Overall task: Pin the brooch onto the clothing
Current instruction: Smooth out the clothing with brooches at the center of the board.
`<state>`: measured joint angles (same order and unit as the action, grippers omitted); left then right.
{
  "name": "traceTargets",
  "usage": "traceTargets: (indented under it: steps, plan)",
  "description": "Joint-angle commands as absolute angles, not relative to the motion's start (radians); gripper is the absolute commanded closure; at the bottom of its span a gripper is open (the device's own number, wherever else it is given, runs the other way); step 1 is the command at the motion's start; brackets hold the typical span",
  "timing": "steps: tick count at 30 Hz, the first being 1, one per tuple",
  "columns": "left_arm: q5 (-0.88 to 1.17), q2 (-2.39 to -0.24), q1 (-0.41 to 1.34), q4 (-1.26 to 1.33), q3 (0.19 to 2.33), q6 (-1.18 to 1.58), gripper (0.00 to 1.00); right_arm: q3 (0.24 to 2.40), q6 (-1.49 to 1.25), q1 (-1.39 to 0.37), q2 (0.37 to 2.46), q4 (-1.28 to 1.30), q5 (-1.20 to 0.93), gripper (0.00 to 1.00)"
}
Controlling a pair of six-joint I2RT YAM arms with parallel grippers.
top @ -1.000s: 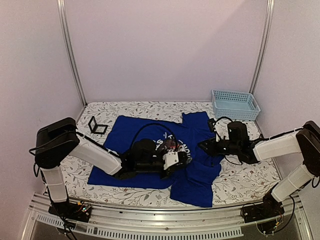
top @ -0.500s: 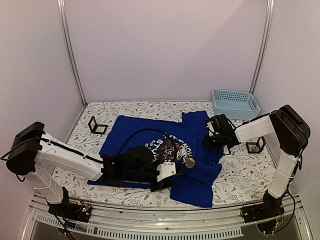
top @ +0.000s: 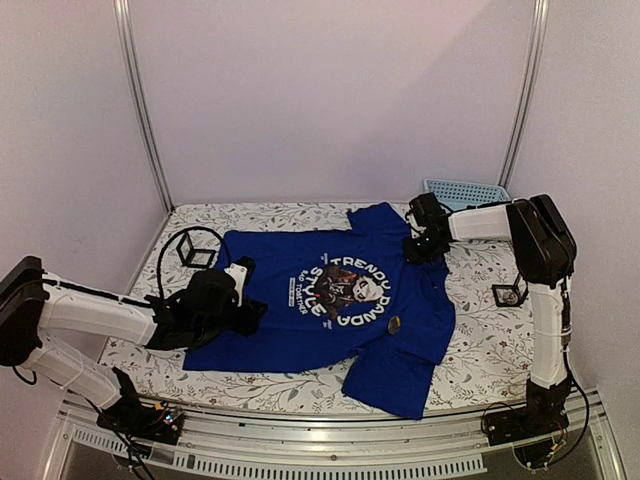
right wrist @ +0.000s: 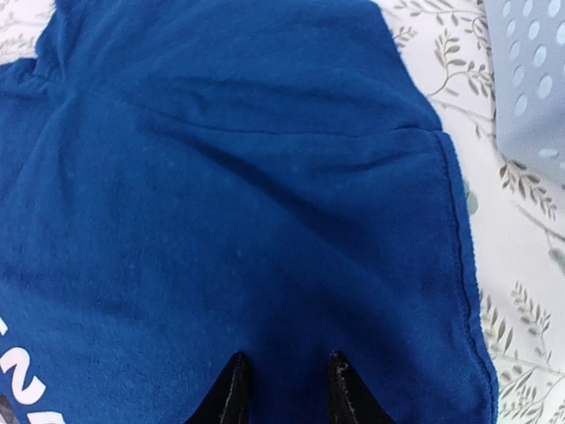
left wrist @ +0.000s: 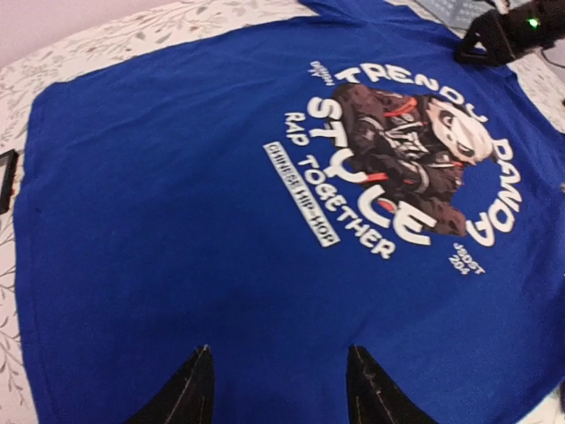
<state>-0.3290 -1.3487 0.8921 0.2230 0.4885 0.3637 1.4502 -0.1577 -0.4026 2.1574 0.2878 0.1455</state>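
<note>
Across floral surface [top: 485,350], found royal-blue T-shirt [top: 300,335] spread flat, panda print up, hem to the left. Logged small oval brooch [top: 393,323] lying on shirt front, just beside print, toward near sleeve; cannot tell whether pinned. Recorded left fingers [left wrist: 190,393] released, half open, low over plain cloth near hem, holding nothing. Recorded right fingers [right wrist: 231,393] likewise released, narrow gap, over far sleeve. Sighted pale-blue basket [top: 465,190] at far right corner.

T-shirt [top: 270,310] now flat, unbunched
</note>
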Motion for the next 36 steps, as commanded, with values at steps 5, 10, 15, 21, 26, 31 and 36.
traceTargets:
  steps: [5, 10, 15, 21, 26, 31, 36]
  plan:
    - [-0.438, -1.519, 0.729, 0.263, 0.506, 0.447, 0.50, 1.763, -0.060, -0.362, 2.364, 0.535, 0.122, 0.71]
    - [-0.415, -1.590, 0.708, 0.319, 0.506, 0.449, 0.51, 1.724, -0.080, -0.390, 2.223, 0.559, 0.200, 0.70]
    - [-0.384, -1.630, 0.702, 0.366, 0.499, 0.457, 0.51, 1.435, -0.182, -0.507, 1.934, 0.578, 0.269, 0.72]
    - [-0.453, -1.671, 0.702, 0.377, 0.469, 0.512, 0.51, 1.082, -0.477, -0.781, 1.681, 0.669, 0.278, 0.83]
    - [-0.491, -1.667, 0.700, 0.364, 0.447, 0.551, 0.51, 0.872, -0.724, -0.956, 1.621, 0.629, 0.183, 0.98]
    - [-0.538, -1.630, 0.699, 0.328, 0.439, 0.559, 0.51, 0.694, -0.940, -1.056, 1.588, 0.615, 0.097, 1.00]
    - [-0.542, -1.581, 0.687, 0.321, 0.401, 0.570, 0.51, 0.590, -1.098, -1.142, 1.539, 0.685, 0.020, 1.00]
